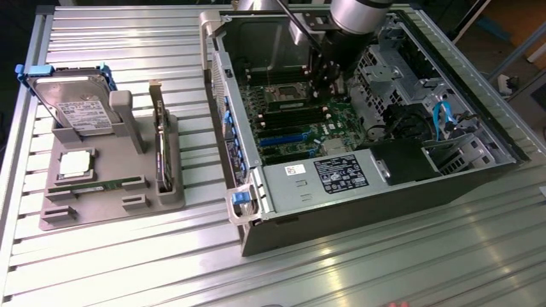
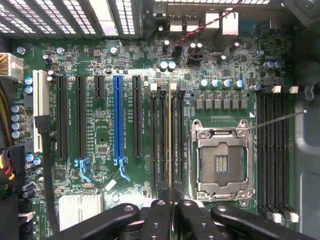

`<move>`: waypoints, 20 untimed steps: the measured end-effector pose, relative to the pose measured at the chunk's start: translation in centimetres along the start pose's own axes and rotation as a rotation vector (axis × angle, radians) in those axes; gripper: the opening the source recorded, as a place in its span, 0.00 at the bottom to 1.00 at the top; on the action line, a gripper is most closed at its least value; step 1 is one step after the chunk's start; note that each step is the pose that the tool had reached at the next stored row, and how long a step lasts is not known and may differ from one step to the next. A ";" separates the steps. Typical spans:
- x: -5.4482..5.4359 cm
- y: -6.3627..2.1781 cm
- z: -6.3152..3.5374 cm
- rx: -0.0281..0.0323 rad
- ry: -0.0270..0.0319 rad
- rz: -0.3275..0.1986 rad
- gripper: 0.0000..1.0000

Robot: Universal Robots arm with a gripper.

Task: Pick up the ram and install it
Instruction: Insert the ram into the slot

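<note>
Tool (image 2: 171, 202), foreground of the wrist view: two black fingers (image 2: 156, 220) pressed together on the ram (image 2: 171, 145), which is seen edge-on as a thin pale line running away from the fingertips.

Tabletop (image 1: 384, 268): ribbed metal surface carrying all items.

Computer case (image 1: 367, 214): lies on its side at the exterior view's right, side panel off, interior facing up.

Robot arm (image 1: 358, 16): reaches down into the case, with the tool over the motherboard (image 2: 100, 130), a green board with long black expansion slots and one blue slot (image 2: 118, 117).

Fixture (image 1: 111, 204): grey moulded holder at the exterior view's left, well apart from the case.

Power supply (image 1: 328, 176): silver box with a black label, inside the case at its nearer end in the exterior view.

Hard drive (image 1: 81, 105): stands tilted in the far end of the fixture.

Expansion card (image 1: 160, 147): dark, on edge along the fixture's side nearer the case.

Processor socket (image 2: 222, 160): square, metal-framed, on the motherboard.

Processor chip (image 1: 75, 164): silver square lying flat on the fixture, just beside the hard drive.

Ram, position: aligned lengthwise with the black memory slots just beside the processor socket. Whether it sits in a slot or hangs just above one cannot be told.
</note>
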State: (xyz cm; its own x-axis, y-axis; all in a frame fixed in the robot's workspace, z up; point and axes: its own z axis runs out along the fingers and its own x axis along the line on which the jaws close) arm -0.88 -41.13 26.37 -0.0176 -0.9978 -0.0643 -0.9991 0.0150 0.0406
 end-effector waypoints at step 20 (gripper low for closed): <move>0.8 -0.05 0.67 0.0000 0.0000 0.000 0.12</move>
State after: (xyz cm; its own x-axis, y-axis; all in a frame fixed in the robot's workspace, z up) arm -0.87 -41.88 25.64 -0.0176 -0.9978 -0.0642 -0.9991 0.0150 0.0406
